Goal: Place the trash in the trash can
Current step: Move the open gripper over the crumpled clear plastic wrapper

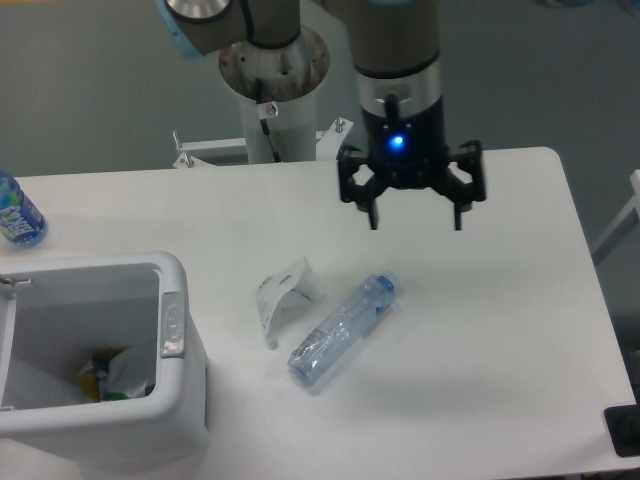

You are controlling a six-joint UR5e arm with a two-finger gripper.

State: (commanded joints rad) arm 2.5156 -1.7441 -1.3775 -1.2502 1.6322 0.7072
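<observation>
The end effector [415, 220] is hanging in the air with its two fingers spread wide, holding nothing. The white wrapper [285, 297] is lying on the tabletop [500, 330], just beside the squashed clear bottle [343, 327]. The trash can [120, 415] is sitting to their left with some bits inside. A blue-labelled bottle [17, 212] is sitting at the far left edge
</observation>
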